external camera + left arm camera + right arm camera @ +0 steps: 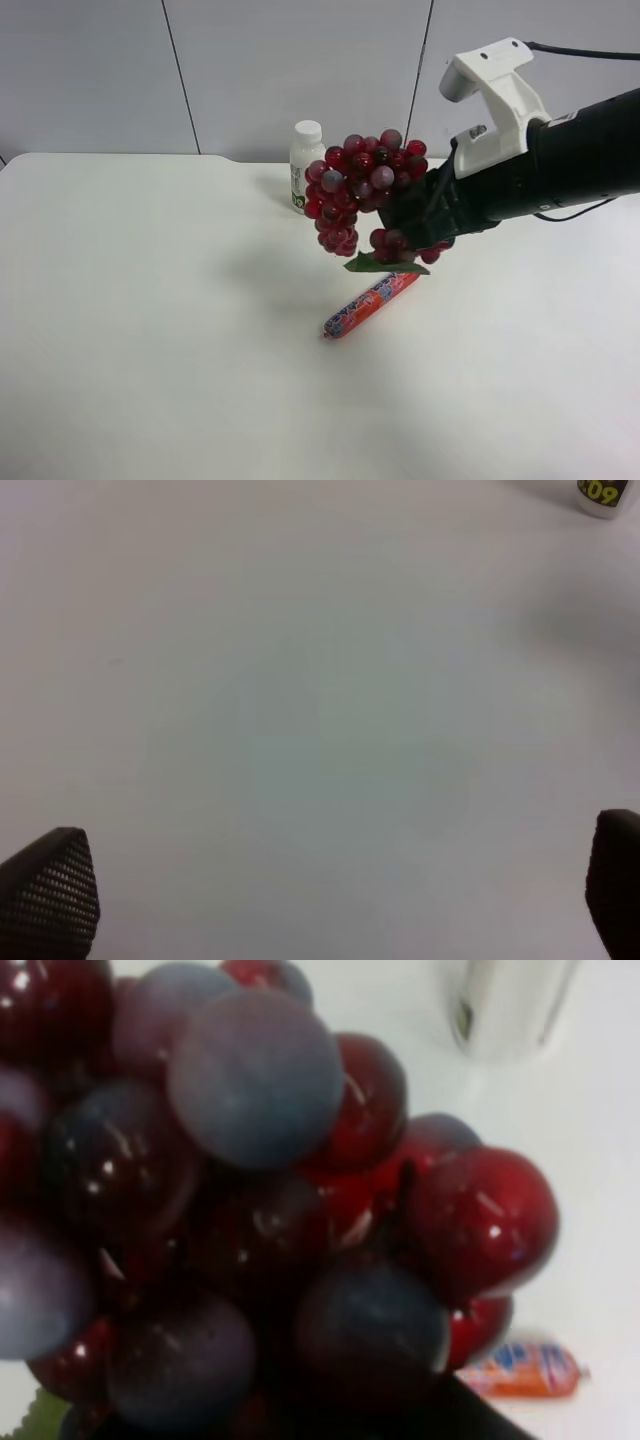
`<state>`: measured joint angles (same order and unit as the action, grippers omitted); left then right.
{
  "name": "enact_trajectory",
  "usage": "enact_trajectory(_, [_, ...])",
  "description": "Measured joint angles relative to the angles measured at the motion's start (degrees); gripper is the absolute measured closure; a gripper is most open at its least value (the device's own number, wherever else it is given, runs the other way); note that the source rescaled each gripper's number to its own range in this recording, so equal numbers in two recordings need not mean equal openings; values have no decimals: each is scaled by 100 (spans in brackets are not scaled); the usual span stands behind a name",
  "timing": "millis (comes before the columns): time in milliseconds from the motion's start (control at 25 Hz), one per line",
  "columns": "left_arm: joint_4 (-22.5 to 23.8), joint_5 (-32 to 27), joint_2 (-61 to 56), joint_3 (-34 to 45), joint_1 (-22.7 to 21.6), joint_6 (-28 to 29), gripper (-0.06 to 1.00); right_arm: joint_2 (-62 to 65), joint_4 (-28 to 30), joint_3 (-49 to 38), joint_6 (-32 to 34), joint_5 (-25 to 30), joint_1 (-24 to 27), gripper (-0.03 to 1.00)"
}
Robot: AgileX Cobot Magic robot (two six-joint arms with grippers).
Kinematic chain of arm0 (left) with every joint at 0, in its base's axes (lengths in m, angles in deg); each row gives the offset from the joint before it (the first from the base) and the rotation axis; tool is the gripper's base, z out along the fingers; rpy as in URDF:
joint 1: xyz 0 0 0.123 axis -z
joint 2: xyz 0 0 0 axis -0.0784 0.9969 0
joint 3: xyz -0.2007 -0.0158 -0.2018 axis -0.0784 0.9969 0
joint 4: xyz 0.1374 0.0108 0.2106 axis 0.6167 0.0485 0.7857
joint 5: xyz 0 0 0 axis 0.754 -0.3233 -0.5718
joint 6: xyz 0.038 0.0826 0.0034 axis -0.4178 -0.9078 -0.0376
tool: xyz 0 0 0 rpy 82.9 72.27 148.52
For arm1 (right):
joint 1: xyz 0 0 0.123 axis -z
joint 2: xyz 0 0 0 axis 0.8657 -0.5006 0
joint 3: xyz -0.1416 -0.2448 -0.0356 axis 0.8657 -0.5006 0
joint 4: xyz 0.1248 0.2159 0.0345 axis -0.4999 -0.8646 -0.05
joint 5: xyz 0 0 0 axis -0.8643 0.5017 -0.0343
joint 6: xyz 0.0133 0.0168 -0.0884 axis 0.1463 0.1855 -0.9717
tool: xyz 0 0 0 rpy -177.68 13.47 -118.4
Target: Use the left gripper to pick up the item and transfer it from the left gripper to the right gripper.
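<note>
The item, a bunch of dark red-purple grapes (358, 190) with a green leaf (385, 266), hangs in the air above the white table. The right gripper (408, 225), on the thick black arm with the white housing at the exterior high view's right, is shut on it. Its jaws are mostly buried in the grapes. In the right wrist view the grapes (260, 1220) fill nearly the whole picture. The left gripper (335, 880) is open over bare table, with only its two black fingertips (55, 885) showing and nothing between them. It is out of the exterior high view.
A red-blue sausage-shaped pack (372, 304) lies on the white table (150, 300) just below the held bunch. A white bottle (306, 160) stands upright behind it near the table's far edge. The bottle's base (605, 495) shows in a corner of the left wrist view.
</note>
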<state>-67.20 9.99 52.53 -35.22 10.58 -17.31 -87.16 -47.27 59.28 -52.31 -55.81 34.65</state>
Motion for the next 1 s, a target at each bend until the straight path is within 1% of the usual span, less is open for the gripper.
enact_trajectory(80, [0,0,0,0,0,0,-5,0,477,241,557,435,278,96])
enact_trajectory(200, [0,0,0,0,0,0,-5,-5,1478,677,1635,958,534,96])
enact_trajectory(320, [0,0,0,0,0,0,-5,-5,2589,1041,2781,1347,578,96])
enact_trajectory(400, [0,0,0,0,0,0,-5,-5,3243,1219,3386,1555,578,96])
enact_trajectory(480, [0,0,0,0,0,0,-5,-5,3855,1316,3873,1684,578,96])
enact_trajectory(560, [0,0,0,0,0,0,-5,-5,4286,1360,4201,1781,582,96])
enact_trajectory(640, [0,0,0,0,0,0,-5,-5,4633,1360,4449,1807,589,96])
enact_trajectory(760, [0,0,0,0,0,0,-5,-48,4938,1365,4624,1906,630,96])
enact_trajectory(1000, [0,0,0,0,0,0,-5,-260,4978,1365,4751,1918,1140,96])
